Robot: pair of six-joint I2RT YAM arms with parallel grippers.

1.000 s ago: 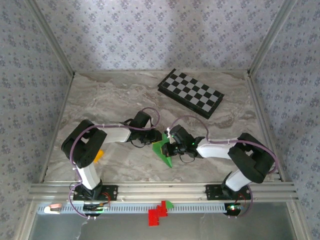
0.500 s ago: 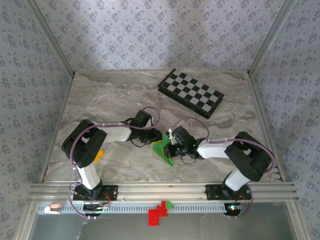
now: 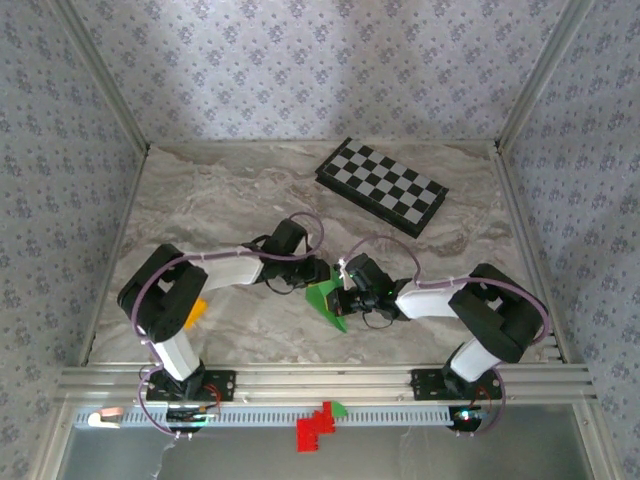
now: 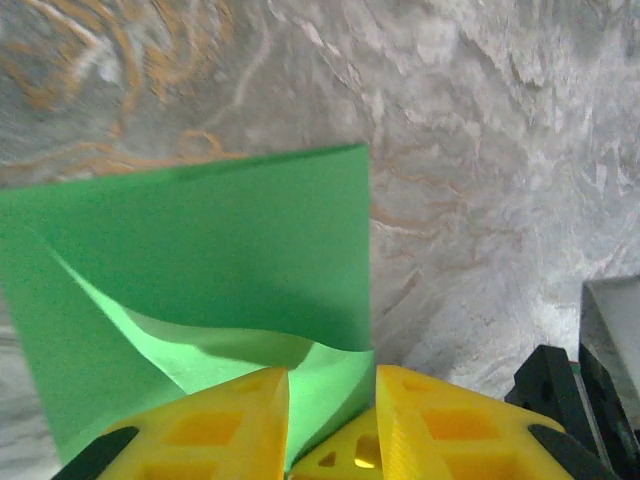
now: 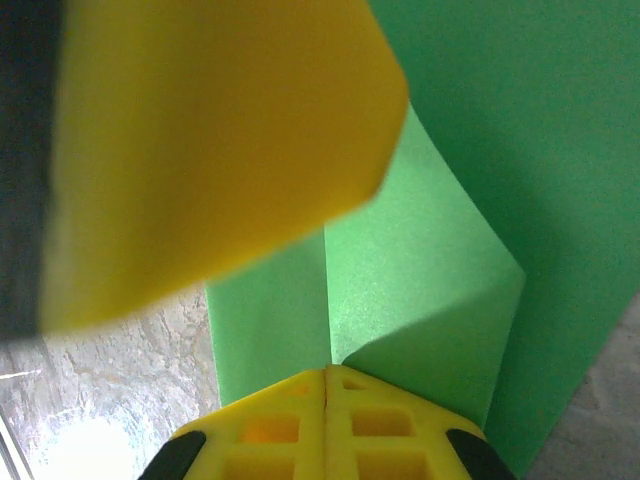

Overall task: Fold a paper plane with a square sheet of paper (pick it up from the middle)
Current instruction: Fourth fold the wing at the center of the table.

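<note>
While right fingers (image 5: 280, 430) pinch square sheet of paper (image 4: 200, 240) at crease, left fingers (image 4: 220, 430) sit slightly spread astride flap, apparently unclamped: flap may slip, skewing fold.

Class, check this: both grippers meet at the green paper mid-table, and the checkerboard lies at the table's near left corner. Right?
Not quite: the checkerboard lies toward the far right of the table, as the top external view shows. The rest, about the green paper, stands.
</note>
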